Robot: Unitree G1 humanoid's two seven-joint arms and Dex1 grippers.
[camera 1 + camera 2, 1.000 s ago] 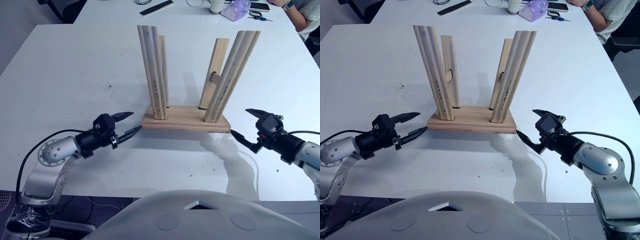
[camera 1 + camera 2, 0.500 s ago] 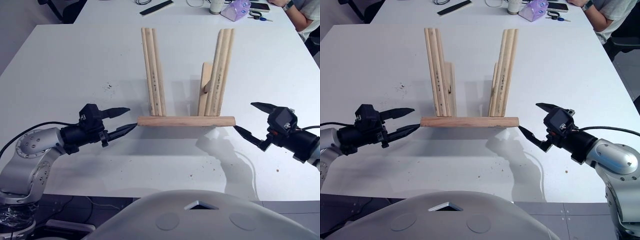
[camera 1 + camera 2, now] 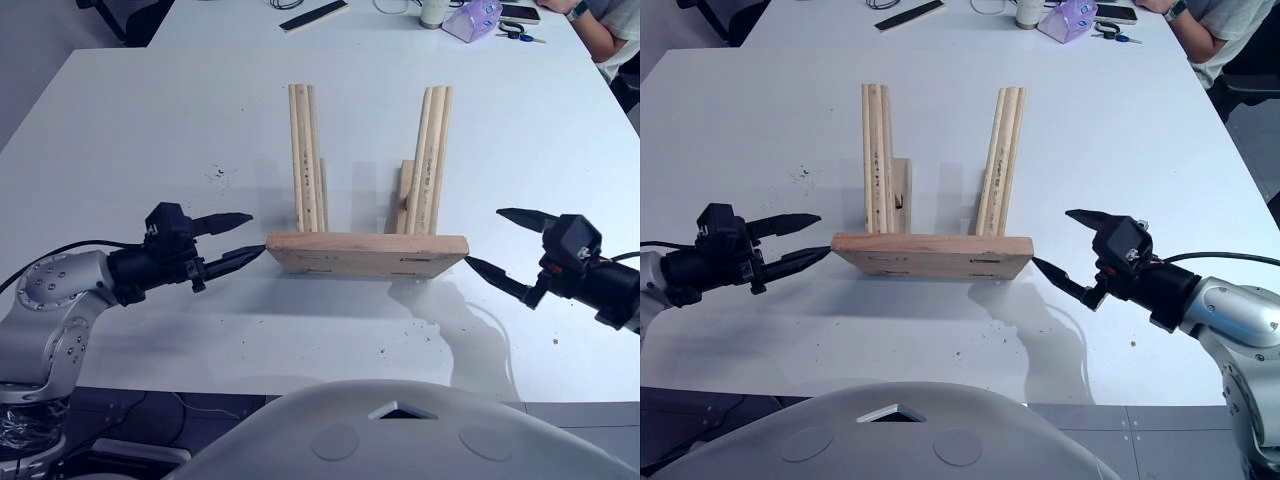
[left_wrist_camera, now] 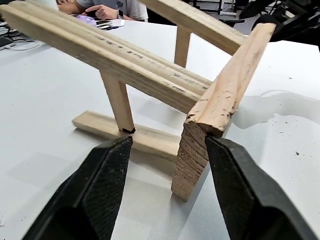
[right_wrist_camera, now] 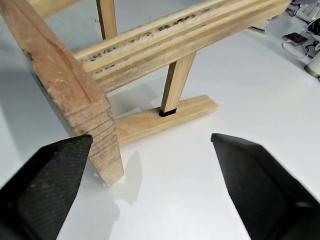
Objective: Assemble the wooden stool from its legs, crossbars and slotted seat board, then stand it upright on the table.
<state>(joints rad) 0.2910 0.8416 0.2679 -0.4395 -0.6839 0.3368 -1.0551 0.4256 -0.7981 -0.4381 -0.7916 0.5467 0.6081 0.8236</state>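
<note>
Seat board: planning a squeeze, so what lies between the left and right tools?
The seat board, on edge, spanning nearly from left tool to right tool; left eye view.

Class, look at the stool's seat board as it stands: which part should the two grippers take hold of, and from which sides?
Its two short ends: the left gripper from the left, the right gripper from the right. The seat board stands on its long edge, legs pointing away, so both ends are free and face the open grippers.

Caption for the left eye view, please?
Wooden stool lying on its side, seat board on edge toward the camera, both arms' open jaws flanking its ends.
</note>
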